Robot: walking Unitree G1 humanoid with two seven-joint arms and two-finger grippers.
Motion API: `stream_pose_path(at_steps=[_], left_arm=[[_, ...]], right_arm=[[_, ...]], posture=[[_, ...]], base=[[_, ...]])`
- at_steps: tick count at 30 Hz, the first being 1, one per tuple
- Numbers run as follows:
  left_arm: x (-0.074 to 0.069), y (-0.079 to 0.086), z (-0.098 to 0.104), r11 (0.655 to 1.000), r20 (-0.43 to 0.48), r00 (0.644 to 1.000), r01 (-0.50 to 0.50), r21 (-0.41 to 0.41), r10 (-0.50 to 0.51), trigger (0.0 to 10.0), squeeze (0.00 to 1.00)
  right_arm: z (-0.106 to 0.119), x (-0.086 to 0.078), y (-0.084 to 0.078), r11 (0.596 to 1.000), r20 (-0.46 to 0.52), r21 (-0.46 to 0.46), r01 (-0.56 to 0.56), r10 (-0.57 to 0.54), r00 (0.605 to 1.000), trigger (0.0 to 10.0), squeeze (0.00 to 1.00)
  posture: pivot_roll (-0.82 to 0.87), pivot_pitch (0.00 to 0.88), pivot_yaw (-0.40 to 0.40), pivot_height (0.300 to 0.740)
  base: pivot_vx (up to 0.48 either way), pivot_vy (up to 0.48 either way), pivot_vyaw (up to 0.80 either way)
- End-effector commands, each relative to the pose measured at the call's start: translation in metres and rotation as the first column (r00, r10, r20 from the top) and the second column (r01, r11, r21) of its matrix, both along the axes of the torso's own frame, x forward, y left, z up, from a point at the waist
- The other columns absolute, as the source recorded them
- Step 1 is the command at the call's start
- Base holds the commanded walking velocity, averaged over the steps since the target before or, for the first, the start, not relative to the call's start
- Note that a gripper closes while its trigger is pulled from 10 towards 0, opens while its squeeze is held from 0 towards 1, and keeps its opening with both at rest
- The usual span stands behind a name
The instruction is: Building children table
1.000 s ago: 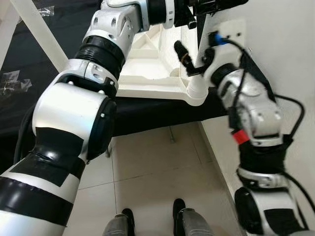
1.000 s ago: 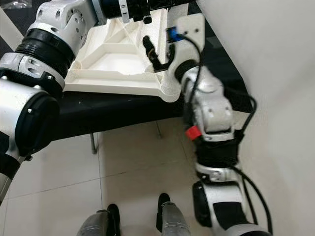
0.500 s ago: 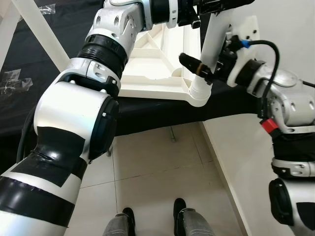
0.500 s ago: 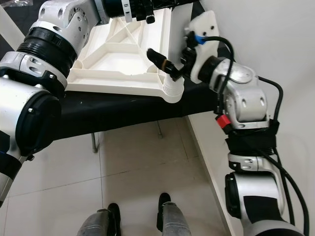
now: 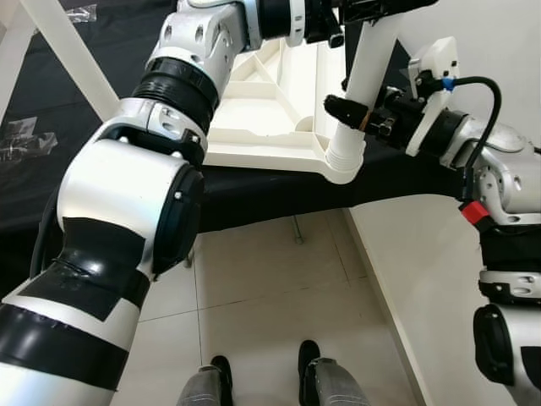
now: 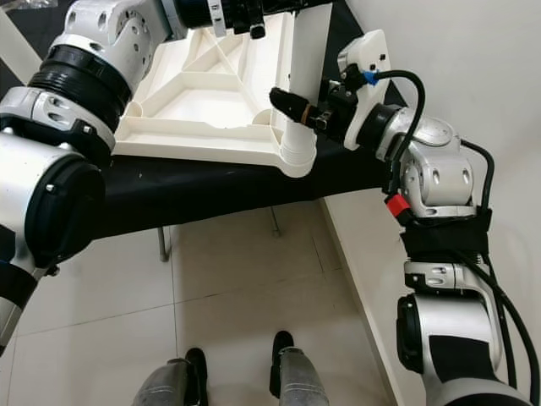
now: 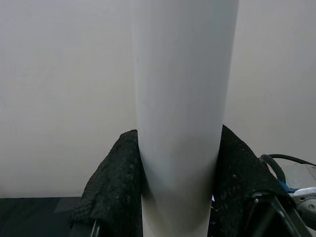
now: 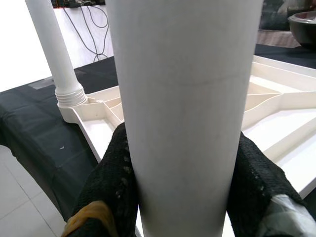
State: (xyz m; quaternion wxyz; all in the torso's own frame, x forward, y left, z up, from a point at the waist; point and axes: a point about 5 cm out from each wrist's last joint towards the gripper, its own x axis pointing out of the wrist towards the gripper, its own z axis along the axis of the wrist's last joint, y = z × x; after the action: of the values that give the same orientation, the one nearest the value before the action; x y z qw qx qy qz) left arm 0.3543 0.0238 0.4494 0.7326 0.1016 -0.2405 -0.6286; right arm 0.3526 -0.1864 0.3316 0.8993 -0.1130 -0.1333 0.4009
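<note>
A white children's table top (image 5: 254, 127) lies upside down on a black-covered surface (image 5: 254, 199). A white table leg (image 5: 359, 80) stands upright in the socket at its near right corner (image 5: 342, 161). My left gripper (image 5: 372, 8) is shut on the leg's upper part, its black fingers (image 7: 116, 187) pressed to both sides. My right gripper (image 5: 353, 114) is shut on the leg just above the socket, with its fingers (image 8: 111, 182) hugging the leg (image 8: 185, 108).
A second white leg (image 8: 54, 54) stands in another corner of the top, and further white legs (image 5: 72, 51) slant at the far left. A white wall (image 5: 499, 51) is close on the right. Tiled floor (image 5: 270, 288) and my feet (image 5: 308, 372) lie below.
My right arm has swung out to the right and its gripper has come round the lower leg and shut on it. The left gripper has kept its hold.
</note>
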Motion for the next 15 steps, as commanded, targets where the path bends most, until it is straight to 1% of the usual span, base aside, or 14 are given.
stream_pose_path(at_steps=[1, 5, 6, 7, 11, 13, 15], left_arm=[[-0.001, 0.002, 0.005, 1.0, 0.011, 1.0, -0.002, 0.008, 0.002, 0.0, 0.0], [-0.002, 0.003, 0.005, 1.0, 0.012, 1.0, 0.002, 0.004, -0.002, 0.0, 0.0], [-0.001, 0.003, 0.006, 1.0, 0.012, 1.0, -0.002, -0.008, 0.002, 0.0, 0.09], [-0.002, 0.004, 0.007, 1.0, 0.003, 1.0, 0.012, -0.017, -0.012, 10.0, 1.0], [-0.003, 0.008, 0.01, 0.999, -0.002, 1.0, 0.027, -0.033, -0.027, 10.0, 1.0], [-0.011, 0.019, 0.018, 0.988, -0.019, 0.988, 0.15, -0.045, -0.151, 10.0, 1.0], [-0.02, 0.033, 0.027, 0.963, -0.028, 0.964, 0.263, -0.056, -0.265, 10.0, 1.0]], right_arm=[[-0.003, 0.0, 0.005, 0.999, -0.016, 0.002, -0.047, 0.047, 0.999, 0.0, 0.0], [-0.004, 0.001, 0.007, 0.998, -0.018, 0.009, -0.065, 0.065, 0.998, 0.0, 0.0], [-0.005, 0.001, 0.008, 0.998, -0.02, 0.015, -0.064, 0.064, 0.998, 0.0, 0.0], [-0.005, 0.002, 0.009, 0.998, -0.02, 0.027, -0.056, 0.057, 0.998, 0.0, 0.0], [-0.007, 0.005, 0.01, 0.999, -0.025, 0.04, -0.026, 0.027, 0.999, 0.0, 0.0], [-0.011, 0.008, 0.008, 0.998, -0.034, 0.055, 0.019, -0.017, 0.999, 0.0, 0.0], [-0.013, 0.009, 0.007, 0.996, -0.041, 0.074, 0.051, -0.048, 0.998, 0.0, 0.0]], posture=[[-0.04, 0.349, 0.046, 0.74], [-0.04, 0.349, 0.046, 0.74], [-0.04, 0.343, 0.046, 0.74], [-0.04, 0.343, 0.046, 0.74], [-0.04, 0.341, 0.044, 0.74], [-0.04, 0.342, 0.04, 0.74], [-0.04, 0.343, 0.035, 0.74]], base=[[0.0, 0.0, 0.0], [0.0, 0.0, 0.0], [0.0, 0.0, 0.0], [0.0, 0.0, 0.0], [0.0, 0.0, 0.0], [0.0, 0.0, 0.0], [0.0, 0.0, 0.0]])
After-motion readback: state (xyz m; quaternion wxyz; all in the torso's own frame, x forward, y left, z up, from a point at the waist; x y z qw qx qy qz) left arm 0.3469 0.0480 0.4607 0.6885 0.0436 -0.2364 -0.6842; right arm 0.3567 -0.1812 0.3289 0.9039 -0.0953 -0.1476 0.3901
